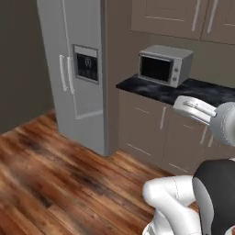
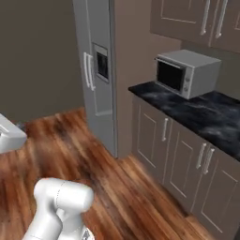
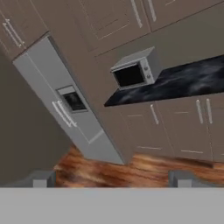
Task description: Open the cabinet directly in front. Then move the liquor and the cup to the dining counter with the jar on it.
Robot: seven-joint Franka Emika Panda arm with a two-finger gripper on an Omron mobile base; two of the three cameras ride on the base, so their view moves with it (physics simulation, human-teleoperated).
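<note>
glossy wood floor [image 1: 55, 183], brushed-metal fridge [image 1: 75, 69]

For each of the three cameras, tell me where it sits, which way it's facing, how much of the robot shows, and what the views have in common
Left base view: behind the arm to its left, looking forward and down at the fridge, microwave and wood floor; white arm links at lower right.
Right base view: behind the arm to its right, facing the same corner; white arm link at lower left.
Hand view: on the hand, rolled sideways, facing the fridge, microwave and cabinets, shut; the open gripper fingertips rise at the bottom.
Shared: fridge, microwave and black worktop appear in all three.
</note>
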